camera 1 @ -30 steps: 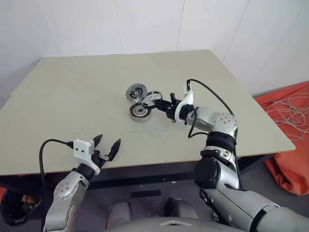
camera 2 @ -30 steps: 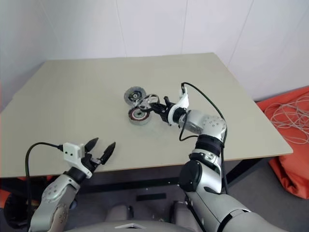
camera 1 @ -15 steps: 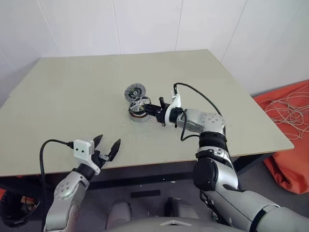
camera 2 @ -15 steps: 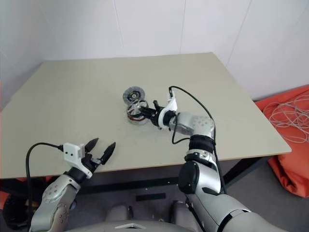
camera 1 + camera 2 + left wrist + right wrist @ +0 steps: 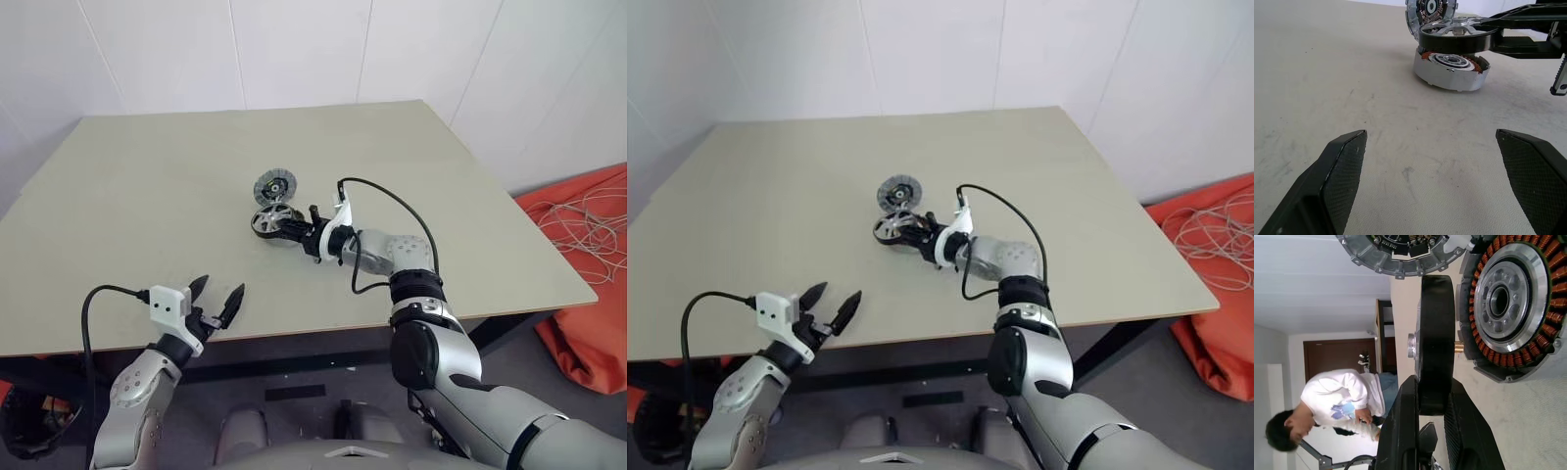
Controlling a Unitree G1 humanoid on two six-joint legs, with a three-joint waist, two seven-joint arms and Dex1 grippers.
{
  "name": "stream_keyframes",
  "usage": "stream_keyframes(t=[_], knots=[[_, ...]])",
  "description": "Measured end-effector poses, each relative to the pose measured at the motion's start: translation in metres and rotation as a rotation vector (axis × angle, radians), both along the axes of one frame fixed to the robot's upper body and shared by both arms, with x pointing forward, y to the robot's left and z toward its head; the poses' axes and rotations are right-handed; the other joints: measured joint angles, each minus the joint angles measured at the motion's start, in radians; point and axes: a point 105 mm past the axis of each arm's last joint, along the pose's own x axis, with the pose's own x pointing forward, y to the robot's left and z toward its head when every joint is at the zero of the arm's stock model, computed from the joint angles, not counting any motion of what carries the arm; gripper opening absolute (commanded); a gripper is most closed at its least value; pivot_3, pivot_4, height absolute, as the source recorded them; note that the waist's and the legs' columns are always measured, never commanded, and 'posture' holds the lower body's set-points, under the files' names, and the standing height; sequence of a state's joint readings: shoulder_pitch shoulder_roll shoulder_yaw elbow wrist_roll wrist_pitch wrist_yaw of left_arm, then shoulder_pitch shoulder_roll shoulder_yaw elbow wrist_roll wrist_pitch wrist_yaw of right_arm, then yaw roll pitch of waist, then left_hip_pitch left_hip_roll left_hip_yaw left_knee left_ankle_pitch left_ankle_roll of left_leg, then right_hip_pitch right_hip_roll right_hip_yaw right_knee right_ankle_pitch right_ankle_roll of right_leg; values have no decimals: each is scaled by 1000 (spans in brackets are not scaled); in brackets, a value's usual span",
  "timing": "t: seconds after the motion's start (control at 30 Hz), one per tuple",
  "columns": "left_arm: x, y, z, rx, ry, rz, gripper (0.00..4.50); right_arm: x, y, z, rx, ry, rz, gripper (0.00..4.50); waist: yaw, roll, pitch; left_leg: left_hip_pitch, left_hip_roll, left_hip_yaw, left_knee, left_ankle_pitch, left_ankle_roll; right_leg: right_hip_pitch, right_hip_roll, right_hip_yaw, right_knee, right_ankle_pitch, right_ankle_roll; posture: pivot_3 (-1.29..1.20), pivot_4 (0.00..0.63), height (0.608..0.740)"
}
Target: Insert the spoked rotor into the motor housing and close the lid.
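While gripped by its rim in the right pincer (image 5: 1422, 431), spoked rotor (image 5: 1457, 38) hung level just above the motor housing (image 5: 1452, 68), not yet seated, a slim gap between them. Housing still open on the tabletop (image 5: 147, 196), copper windings ringing a silvery centre, nothing inside. Lid (image 5: 274, 185) propped on edge just behind the housing, its inner face turned this way. Left pincer (image 5: 217, 302) spread wide and empty near the tabletop's front edge, well apart from the parts. From the left wrist: gap under the rotor seen side-on, windings peeking beneath the rim. From the right wrist: both fingers (image 5: 1400, 431) clamped on the rim, a brass shaft tip aimed at the housing's bore, and a person in a white top beyond.
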State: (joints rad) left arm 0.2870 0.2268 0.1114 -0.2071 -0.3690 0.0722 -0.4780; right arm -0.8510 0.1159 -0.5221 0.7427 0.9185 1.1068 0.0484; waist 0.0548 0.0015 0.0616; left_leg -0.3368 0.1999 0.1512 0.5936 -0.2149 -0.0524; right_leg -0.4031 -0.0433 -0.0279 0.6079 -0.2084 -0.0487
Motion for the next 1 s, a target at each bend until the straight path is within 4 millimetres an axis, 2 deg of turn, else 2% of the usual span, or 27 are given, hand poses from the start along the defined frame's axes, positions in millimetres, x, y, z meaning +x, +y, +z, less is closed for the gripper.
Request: stream_keyframes(t=[0.3, 0.5, 1.0], knots=[[-1, 0, 0, 1, 2, 1, 4500, 7, 7, 5, 18, -28, -8, 396, -2, 0, 0, 0, 0, 0, 0, 0, 0, 0, 0, 0, 0, 0, 0, 0, 0, 740], [-1, -1, 5, 3, -7, -2, 4500, 10, 5, 10, 17, -51, -14, 396, -2, 0, 0, 0, 0, 0, 0, 0, 0, 0, 0, 0, 0, 0, 0, 0, 0, 740], [-1, -3, 5, 2, 0, 6, 4500, 16, -8, -2, -21, -44, -44, 396, -2, 0, 0, 0, 0, 0, 0, 0, 0, 0, 0, 0, 0, 0, -1, 0, 0, 740]])
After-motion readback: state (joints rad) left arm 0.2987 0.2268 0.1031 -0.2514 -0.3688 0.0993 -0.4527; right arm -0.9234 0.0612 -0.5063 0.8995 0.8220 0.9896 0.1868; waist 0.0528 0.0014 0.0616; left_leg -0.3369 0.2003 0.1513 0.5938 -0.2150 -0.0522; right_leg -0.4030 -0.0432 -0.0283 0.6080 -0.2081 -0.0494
